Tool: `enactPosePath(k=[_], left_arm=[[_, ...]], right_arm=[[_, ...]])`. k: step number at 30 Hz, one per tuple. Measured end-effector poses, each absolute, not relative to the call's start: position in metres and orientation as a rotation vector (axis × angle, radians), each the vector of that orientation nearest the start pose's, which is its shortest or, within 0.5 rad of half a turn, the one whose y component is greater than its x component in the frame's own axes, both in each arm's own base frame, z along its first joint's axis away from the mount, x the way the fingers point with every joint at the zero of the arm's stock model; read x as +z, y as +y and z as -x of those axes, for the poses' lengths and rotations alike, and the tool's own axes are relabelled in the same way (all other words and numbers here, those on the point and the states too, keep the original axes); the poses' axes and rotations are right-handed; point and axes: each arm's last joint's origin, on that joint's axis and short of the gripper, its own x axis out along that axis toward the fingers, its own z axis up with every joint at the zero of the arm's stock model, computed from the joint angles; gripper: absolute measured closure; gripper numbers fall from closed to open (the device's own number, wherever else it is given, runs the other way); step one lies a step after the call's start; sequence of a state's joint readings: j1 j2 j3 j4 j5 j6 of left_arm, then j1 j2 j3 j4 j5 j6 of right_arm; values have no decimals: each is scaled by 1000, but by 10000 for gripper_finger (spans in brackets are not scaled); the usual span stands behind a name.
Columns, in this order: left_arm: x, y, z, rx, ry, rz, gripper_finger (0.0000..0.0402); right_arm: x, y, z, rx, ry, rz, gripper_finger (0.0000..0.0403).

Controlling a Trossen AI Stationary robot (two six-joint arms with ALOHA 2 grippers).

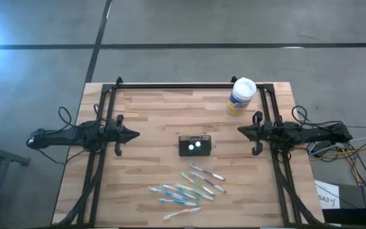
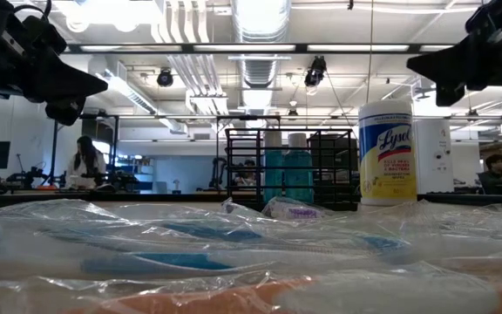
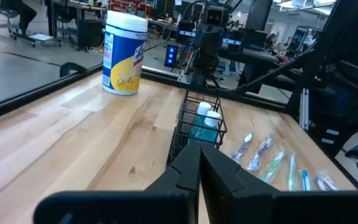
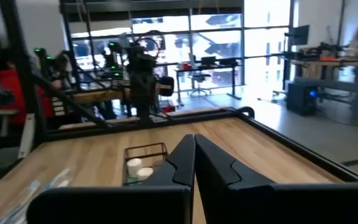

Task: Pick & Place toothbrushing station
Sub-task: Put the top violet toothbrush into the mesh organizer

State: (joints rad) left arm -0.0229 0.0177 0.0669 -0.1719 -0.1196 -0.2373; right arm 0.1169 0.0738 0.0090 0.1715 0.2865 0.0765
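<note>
The small black wire-frame toothbrushing station (image 1: 195,145), with two white caps showing in its top, sits mid-table between the two grippers, well apart from each. The left gripper (image 1: 134,134) and right gripper (image 1: 241,131) hover with fingers pressed together, holding nothing — whichever reaches should open wide first, then descend squarely over the station's narrow sides. Wrapped plastic toothbrushes (image 1: 192,187) crowd the front side; the white-lidded, yellow-labelled canister (image 1: 241,97) stands near the back rail, so open wood lies to the left.

Left end effector (image 1: 135,134) closed, held at table's left side, right end effector (image 1: 240,130) closed, opposite.
</note>
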Motion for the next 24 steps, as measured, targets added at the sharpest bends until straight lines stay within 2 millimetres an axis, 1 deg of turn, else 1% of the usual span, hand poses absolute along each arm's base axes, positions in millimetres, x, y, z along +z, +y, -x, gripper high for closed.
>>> enactPosePath(k=[4,8,10,13,15,20,24], left_arm=[[168,1,-94,112,117,231,391],[167,1,-95,120,127,322,391],[166,1,-95,121,132,332,393],[165,0,-96,67,153,309,396],[165,-1,-96,36,160,291,397],[166,-2,-96,25,158,270,390],[166,-2,-96,23,158,249,382]], right_arm=[[175,4,-102,-167,-86,-110,394],[172,4,-104,-169,-54,-135,394],[170,4,-106,-170,-32,-157,394],[167,4,-108,-173,-1,-186,394],[164,5,-110,-176,19,-246,394],[158,5,-114,-191,77,-370,394],[157,6,-118,-198,100,-393,394]])
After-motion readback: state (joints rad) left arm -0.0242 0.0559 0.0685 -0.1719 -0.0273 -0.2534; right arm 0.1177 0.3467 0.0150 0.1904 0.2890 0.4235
